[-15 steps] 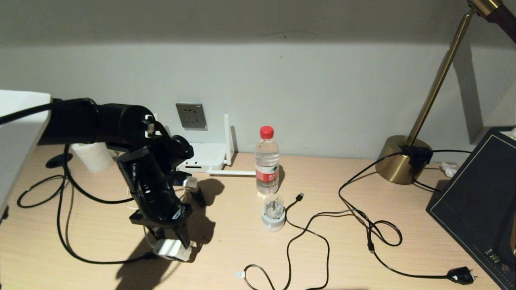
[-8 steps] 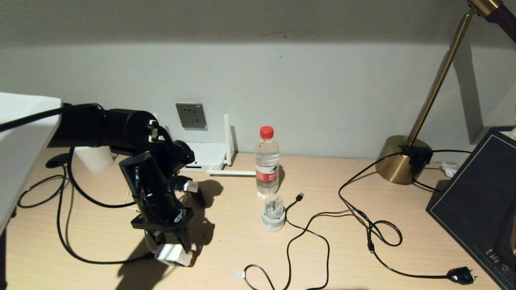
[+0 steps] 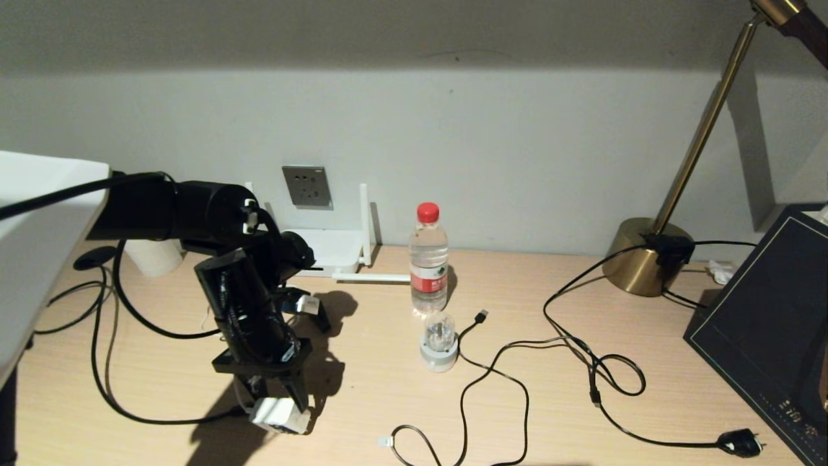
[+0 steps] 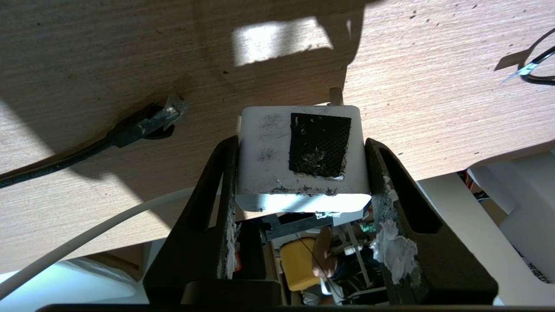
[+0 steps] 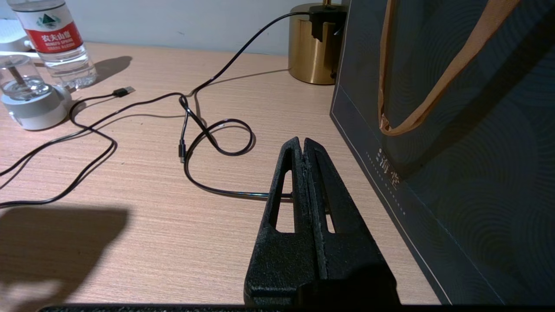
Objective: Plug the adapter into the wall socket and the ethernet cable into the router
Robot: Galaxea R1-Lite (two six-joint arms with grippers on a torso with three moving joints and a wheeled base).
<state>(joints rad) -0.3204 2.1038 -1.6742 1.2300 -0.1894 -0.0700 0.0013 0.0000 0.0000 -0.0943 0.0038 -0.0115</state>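
Observation:
My left gripper [image 3: 279,406] points down near the desk's front left and is shut on the adapter [image 3: 278,415], a white cube with a black patch [image 4: 299,156], held by its two sides. Its thin white cord [image 4: 108,225] trails away. The ethernet cable [image 3: 123,404] loops over the left of the desk, and its clear plug tip [image 4: 168,113] lies on the wood beside the adapter. The grey wall socket [image 3: 306,186] is on the back wall, above the white router [image 3: 333,252]. My right gripper [image 5: 302,141] is shut and empty, low over the desk's right side.
A water bottle [image 3: 429,259] and a round white-and-clear gadget [image 3: 439,342] stand mid-desk. Thin black cables [image 3: 491,382] sprawl to the right, ending in a mains plug [image 3: 740,443]. A brass lamp base [image 3: 640,262] and a dark bag [image 3: 763,323] fill the right side.
The left arm has shifted slightly right and toward the desk's near edge, carrying the adapter with it. The right arm has not moved.

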